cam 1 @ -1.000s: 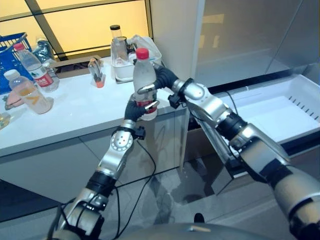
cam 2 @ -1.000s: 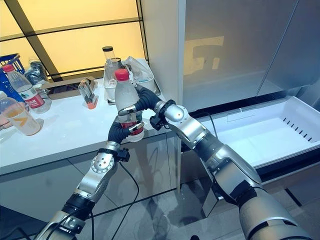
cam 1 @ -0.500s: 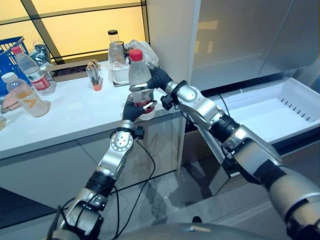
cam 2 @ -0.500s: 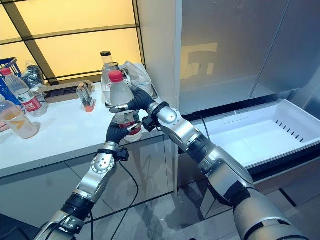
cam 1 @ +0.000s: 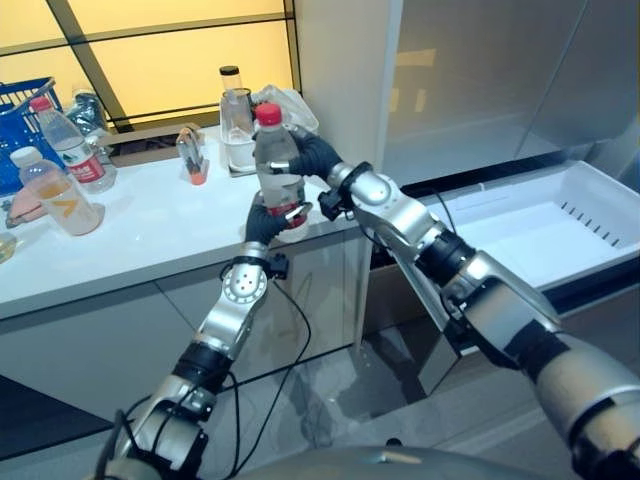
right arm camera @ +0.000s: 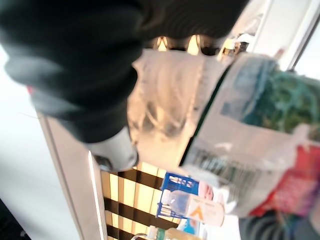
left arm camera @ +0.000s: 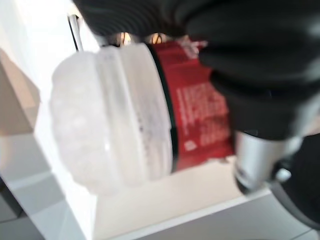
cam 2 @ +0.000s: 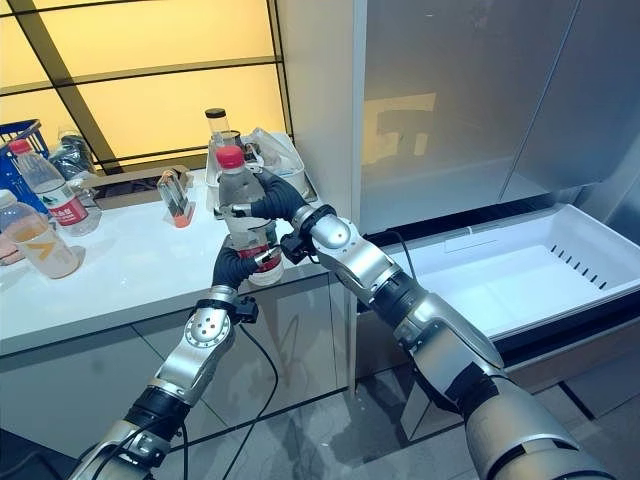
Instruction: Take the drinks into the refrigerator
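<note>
A clear plastic bottle (cam 1: 272, 148) with a red cap and red label is held upright in the air just off the front right corner of the white counter (cam 1: 150, 235). My left hand (cam 1: 262, 222) is shut round its lower part from below. My right hand (cam 1: 310, 158) is shut round its middle from the right. In the left wrist view the bottle's base and red label (left arm camera: 195, 105) sit close under the dark cover. The right wrist view has the bottle's clear wall (right arm camera: 165, 100) beside the hand. The refrigerator's white drawer (cam 1: 560, 180) stands pulled out, low on the right.
On the counter's left are an orange-labelled bottle (cam 1: 58, 195), a red-labelled bottle (cam 1: 68, 148) and a blue basket (cam 1: 22, 110). Behind the held bottle stand a clear tub with a jar (cam 1: 236, 125), a plastic bag (cam 1: 292, 100) and a small dispenser (cam 1: 192, 152). Shut refrigerator doors (cam 1: 480, 70) rise at right.
The bottle and both hands have drifted slightly left and back toward the counter. The left grip is unchanged; the right hand has just closed. The head camera has shifted a little.
</note>
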Motion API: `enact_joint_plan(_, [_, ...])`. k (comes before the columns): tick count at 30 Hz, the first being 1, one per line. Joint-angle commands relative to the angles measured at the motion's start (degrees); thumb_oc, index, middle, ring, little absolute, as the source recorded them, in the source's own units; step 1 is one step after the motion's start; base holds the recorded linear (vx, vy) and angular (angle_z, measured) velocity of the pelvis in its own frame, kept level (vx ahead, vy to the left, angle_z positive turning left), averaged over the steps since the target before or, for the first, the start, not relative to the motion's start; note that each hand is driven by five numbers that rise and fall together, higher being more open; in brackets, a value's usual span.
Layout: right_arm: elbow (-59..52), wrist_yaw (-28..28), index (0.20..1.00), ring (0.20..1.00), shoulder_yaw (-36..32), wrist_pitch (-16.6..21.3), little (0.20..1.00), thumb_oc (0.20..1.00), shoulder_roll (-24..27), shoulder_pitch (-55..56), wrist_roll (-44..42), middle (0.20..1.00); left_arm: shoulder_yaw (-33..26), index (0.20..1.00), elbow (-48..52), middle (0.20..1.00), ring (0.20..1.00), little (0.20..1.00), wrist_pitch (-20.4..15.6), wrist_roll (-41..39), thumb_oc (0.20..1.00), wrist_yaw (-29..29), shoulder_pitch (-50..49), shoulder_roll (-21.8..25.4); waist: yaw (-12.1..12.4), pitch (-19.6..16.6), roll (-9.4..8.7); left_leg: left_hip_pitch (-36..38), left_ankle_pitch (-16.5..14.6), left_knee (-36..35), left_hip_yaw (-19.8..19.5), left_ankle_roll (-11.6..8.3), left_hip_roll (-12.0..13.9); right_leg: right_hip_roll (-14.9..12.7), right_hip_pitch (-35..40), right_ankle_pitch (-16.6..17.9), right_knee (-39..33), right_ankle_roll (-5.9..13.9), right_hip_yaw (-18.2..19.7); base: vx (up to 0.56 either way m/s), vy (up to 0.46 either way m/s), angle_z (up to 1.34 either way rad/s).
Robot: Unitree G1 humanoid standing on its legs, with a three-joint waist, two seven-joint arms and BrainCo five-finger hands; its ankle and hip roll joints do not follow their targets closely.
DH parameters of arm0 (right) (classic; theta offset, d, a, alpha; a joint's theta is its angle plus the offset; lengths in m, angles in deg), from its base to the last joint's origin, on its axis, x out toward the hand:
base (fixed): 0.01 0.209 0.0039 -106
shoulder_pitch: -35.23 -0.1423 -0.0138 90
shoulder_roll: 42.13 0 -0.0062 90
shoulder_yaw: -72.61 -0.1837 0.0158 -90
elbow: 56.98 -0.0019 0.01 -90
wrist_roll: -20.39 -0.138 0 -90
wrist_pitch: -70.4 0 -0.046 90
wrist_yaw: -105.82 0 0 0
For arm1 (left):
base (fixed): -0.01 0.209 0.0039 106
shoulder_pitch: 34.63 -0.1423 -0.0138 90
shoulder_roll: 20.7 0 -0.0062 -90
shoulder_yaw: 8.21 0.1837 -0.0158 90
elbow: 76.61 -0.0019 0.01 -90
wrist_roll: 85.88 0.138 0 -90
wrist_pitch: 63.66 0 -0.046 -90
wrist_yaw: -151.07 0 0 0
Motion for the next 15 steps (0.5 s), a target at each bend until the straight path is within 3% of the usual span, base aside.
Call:
enact_joint_plan(1, [-0.52,0.23,0.200,0.200,-1.10,4.20,0.200,0.200,-3.89,-4.18,-2.05,0.200,4.78,1.000,0.87,1.000,1.000,1.000,-4.37,4.35,1.000,-0.04,14.06,0.15,0.89,-1.38,-1.77,-4.01,-0.33,0.87,-0.60,3.36,-3.30,-0.95,6.43,-8.00,3.27,1.78,-2.43,0.00,0.000,0.00])
enact_joint_plan(10, [-4.09,-0.32,0.200,0.200,-2.64,5.36,0.200,0.200,-1.47,-2.66,-0.63,0.200,4.24,1.000,0.76,1.000,1.000,1.000,-4.20,3.69,1.000,-0.34,13.01,-0.14,0.69,-1.10,-1.85,-4.57,0.26,1.04,-0.35,3.50,-3.34,-0.95,5.85,-7.27,3.21,1.77,-2.22,0.00,-0.001,0.00])
enact_joint_plan(15, [-7.14,-1.07,0.200,0.200,-5.03,6.11,0.200,0.200,1.54,-0.99,-0.04,0.200,3.01,1.000,0.18,1.000,1.000,1.000,-4.31,-0.62,1.000,-1.72,8.99,-1.65,0.83,-1.03,-1.86,-4.21,-0.25,0.85,-0.45,3.54,-3.22,-0.91,6.22,-7.60,2.91,1.87,-2.21,0.00,0.000,0.00])
